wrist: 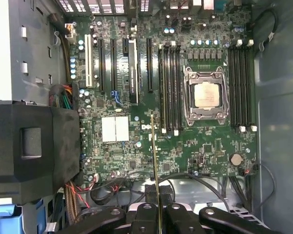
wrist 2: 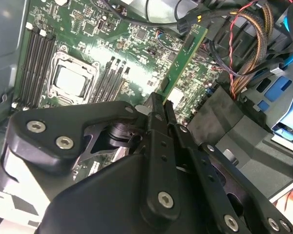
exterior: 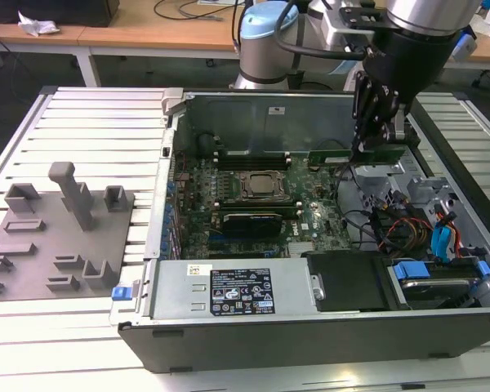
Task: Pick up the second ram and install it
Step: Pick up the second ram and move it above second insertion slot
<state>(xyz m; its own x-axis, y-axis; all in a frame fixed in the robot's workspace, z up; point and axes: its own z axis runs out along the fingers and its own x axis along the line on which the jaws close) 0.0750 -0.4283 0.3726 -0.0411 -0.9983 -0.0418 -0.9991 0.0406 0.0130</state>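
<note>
The claw (exterior: 367, 147) is squeezed shut on the second ram (exterior: 361, 153), a long, thin, flat green stick. It hangs in the air over the open metal computer box (exterior: 253, 102), above the bumpy green board (wrist: 185, 146) inside. In the exterior view, the stick's long side runs left to right.
</note>
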